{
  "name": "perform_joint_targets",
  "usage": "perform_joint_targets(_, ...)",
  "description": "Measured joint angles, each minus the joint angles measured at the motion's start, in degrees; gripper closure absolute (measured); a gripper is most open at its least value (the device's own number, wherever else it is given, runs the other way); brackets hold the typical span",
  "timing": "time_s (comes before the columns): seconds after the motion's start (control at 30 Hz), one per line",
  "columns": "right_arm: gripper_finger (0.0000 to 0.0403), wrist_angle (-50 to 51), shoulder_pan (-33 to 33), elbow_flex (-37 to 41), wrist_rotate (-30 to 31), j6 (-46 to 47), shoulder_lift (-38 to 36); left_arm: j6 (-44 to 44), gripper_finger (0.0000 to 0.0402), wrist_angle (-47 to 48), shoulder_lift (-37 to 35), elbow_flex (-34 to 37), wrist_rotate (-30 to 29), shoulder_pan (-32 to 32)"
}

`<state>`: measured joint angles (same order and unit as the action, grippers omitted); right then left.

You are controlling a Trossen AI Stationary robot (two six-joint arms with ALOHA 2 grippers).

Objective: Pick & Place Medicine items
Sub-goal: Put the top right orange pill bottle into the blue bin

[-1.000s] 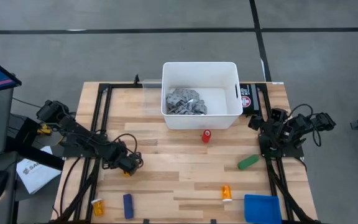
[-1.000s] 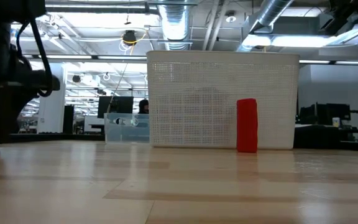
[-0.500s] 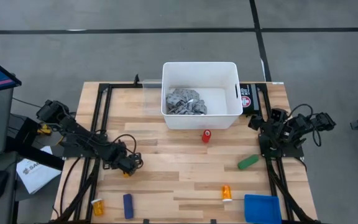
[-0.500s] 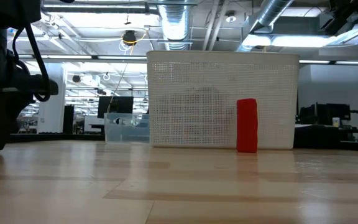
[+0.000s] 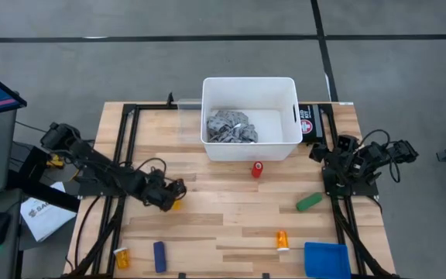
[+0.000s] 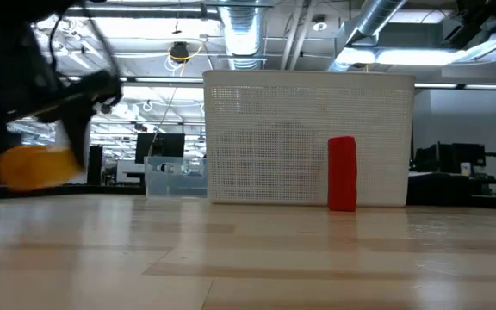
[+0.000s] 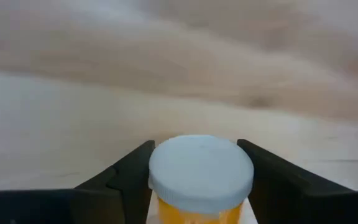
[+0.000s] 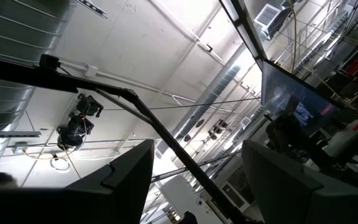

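Observation:
My left gripper [image 5: 170, 198] is shut on an orange pill bottle [image 5: 176, 204] with a white cap [image 7: 201, 165], over the table's left half. In the low view this bottle [image 6: 33, 165] shows blurred, above the wood. Two more orange pill bottles lie on their sides, one [image 5: 121, 255] at the near left and one [image 5: 283, 240] near the front, right of centre. The white bin [image 5: 286, 90] stands at the far middle, with a grey rag [image 5: 231, 126] inside. My right gripper [image 8: 197, 180] is folded back at the table's right edge, pointing up, open with nothing between its fingers. My left gripper pinches the bottle's orange body just below the cap [image 7: 199, 210] between its two fingers [image 7: 129, 180], one on each side. The fingers slant down from the table's left. The cap end points back toward the gripper's wrist camera, and the bottle is lifted clear of the table.
A red item [image 5: 257, 169] stands just in front of the bin, and a green item [image 5: 310, 201] lies to the right. A small blue item [image 5: 159, 256] and a blue cloth [image 5: 327, 260] lie at the near edge. Black frame rails [image 5: 126, 139] run along both sides.
My left gripper has gone toward the table's right edge and a little up, tipping its wrist. The orange bottle, which stood on the wood at the left, is now lifted clear between the fingers and has been carried along to the right.

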<state>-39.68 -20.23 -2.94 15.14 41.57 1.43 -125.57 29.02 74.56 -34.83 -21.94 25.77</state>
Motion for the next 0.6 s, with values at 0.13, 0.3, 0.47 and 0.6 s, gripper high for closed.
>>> perform_joint_targets(0.13,0.0163,0.27,0.00,-1.02,-0.07,-0.80,0.45,3.64,0.0204,-9.04,-3.72,0.00,-10.07,-1.75)
perform_joint_targets(0.3,0.0163,0.51,0.00,-4.39,-1.61,-4.60,3.13,14.32,0.0189,-24.04,-7.67,-0.03,-21.92,-3.18)
perform_joint_targets(0.47,0.0163,4.99,0.00,-9.32,-1.60,-9.05,9.07,35.21,0.0204,-41.88,-9.89,-0.04,-27.15,-6.39)
perform_joint_targets(0.6,0.0163,10.73,0.07,-15.39,-0.51,-15.47,16.33,48.66,0.0197,-56.64,-9.92,-0.09,-26.61,-9.48)
